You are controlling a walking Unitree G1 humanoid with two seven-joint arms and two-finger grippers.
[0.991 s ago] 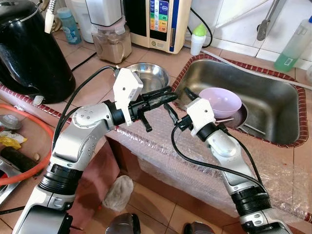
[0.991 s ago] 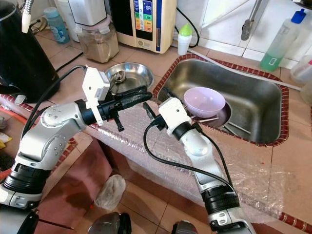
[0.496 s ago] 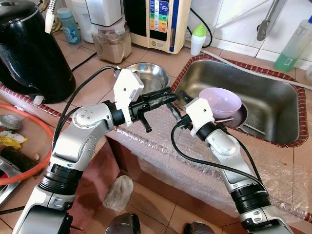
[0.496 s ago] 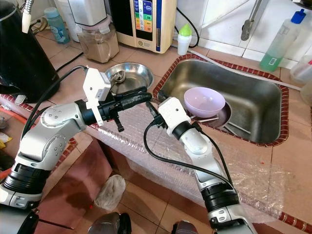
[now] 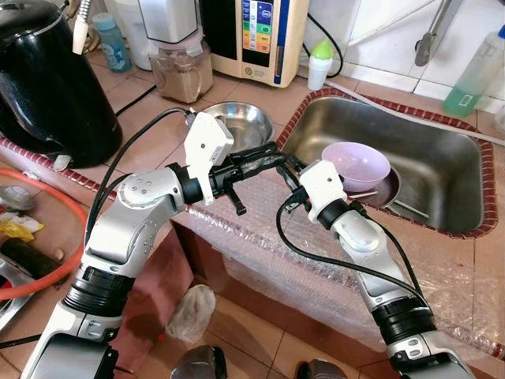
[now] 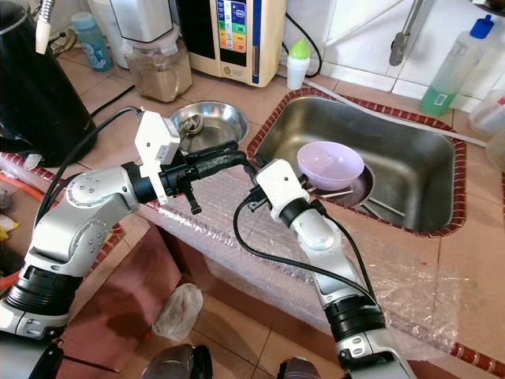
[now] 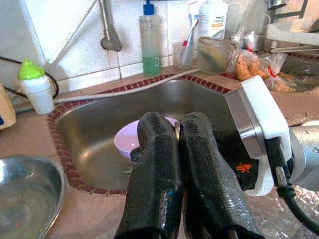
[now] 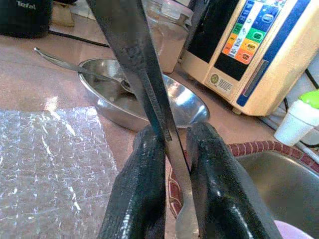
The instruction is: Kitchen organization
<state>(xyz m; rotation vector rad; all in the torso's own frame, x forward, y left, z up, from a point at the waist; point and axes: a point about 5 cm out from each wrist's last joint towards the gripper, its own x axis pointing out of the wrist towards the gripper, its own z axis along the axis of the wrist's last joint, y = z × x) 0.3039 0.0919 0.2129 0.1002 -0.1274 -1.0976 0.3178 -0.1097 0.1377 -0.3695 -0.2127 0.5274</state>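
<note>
Utensil (image 8: 149,89), a flat metal handle, runs lengthwise between the right end effector (image 5: 293,167) fingers, pinched tight, at the near left corner of the sink (image 5: 442,170). Left end effector (image 5: 268,158), fingers pressed together on the same utensil, sits just beside it over the counter (image 5: 150,126); the steel bowl (image 5: 241,118) lies just beyond, probably nearest the left arm.

purple bowl (image 5: 356,165) crowds the sink (image 5: 442,185); steel bowl (image 5: 241,121) blocks the counter left of it.
</note>
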